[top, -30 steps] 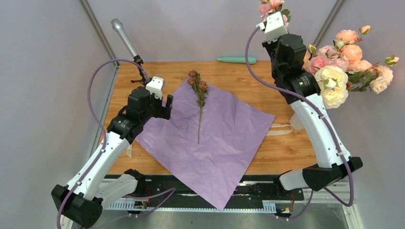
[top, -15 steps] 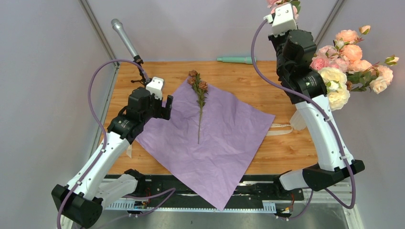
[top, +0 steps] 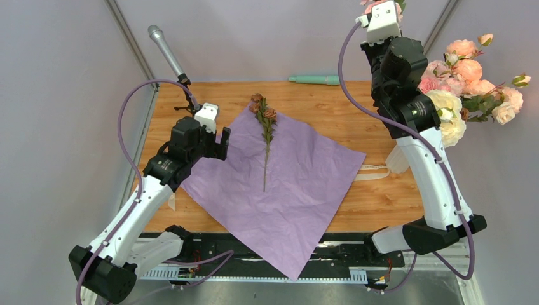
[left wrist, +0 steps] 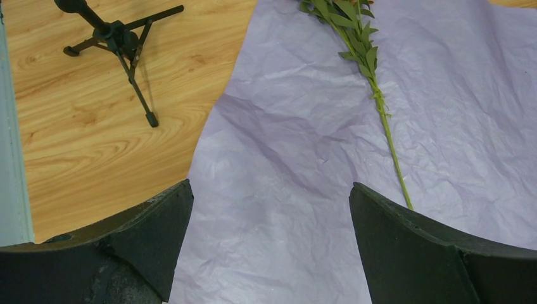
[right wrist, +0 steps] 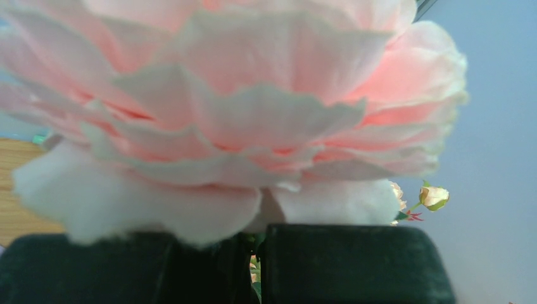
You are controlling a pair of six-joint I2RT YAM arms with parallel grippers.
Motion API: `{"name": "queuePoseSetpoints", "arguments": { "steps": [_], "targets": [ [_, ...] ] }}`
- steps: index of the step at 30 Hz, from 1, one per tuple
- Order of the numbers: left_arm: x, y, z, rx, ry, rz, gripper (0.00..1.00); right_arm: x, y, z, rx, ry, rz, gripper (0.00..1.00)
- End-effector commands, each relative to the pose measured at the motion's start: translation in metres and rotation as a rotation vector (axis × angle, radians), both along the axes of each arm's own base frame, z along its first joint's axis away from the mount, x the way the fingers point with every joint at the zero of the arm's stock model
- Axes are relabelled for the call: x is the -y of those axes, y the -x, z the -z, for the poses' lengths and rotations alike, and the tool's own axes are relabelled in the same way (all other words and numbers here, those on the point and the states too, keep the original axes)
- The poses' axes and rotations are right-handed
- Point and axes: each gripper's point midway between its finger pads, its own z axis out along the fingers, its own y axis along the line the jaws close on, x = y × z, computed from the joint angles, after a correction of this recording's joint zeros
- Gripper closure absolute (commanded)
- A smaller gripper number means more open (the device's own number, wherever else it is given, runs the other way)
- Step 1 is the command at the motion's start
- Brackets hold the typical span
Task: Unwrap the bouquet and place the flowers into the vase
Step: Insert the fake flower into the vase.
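Pink rose (right wrist: pixel 240 114) fills my right wrist view, its stem clamped in the right tool (right wrist: pixel 253 247) high above the bench's (top: pixel 381 197) far right, while a brown rose stem (top: pixel 266 136) lies on lilac paper (top: pixel 299 184) just beside my left tool (left wrist: pixel 269 209), jaws spread apart.

A: Lilac paper sheet (top: pixel 286 184), count?
B: One. On it, one loose stem (top: pixel 266 143) bearing three brown blooms.
A: Ribbon?
B: One cream ribbon (top: pixel 374 173), at the sheet's right edge.
A: Far edge of the table (top: pixel 381 203)?
B: One mint-green cylinder (top: pixel 316 79). At the far-left corner, one microphone (top: pixel 166 54) on one tripod (left wrist: pixel 123 41).
A: Roses?
B: One pink rose (right wrist: pixel 253 114) fills the right wrist view. The bunch (top: pixel 467 82) at the right is too crowded to count.
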Motion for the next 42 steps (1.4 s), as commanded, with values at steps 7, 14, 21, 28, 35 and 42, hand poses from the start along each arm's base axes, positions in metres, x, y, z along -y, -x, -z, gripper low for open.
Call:
{"name": "queuePoseSetpoints", "arguments": {
  "steps": [7, 14, 21, 28, 35, 42],
  "targets": [
    [0.001, -0.003, -0.005, 0.023, 0.006, 0.010, 0.00, 0.012, 0.020, -0.026, 0.056, -0.028, 0.034, 1.00],
    [0.002, -0.003, -0.005, 0.023, 0.007, 0.012, 0.00, 0.015, 0.017, -0.018, 0.038, 0.007, 0.060, 1.00],
    [0.002, -0.002, -0.006, 0.025, 0.009, 0.013, 0.00, 0.021, 0.017, -0.013, 0.059, 0.018, 0.090, 1.00],
    [0.002, -0.002, -0.006, 0.026, 0.008, 0.014, 0.00, 0.035, 0.023, -0.009, 0.101, -0.006, 0.140, 1.00],
    [0.002, -0.002, -0.005, 0.025, 0.009, 0.016, 0.00, 0.048, 0.027, -0.001, 0.125, -0.030, 0.183, 1.00],
    [0.002, -0.002, -0.005, 0.025, 0.008, 0.017, 0.00, 0.057, 0.026, 0.010, 0.115, -0.043, 0.204, 1.00]
  ]
}}
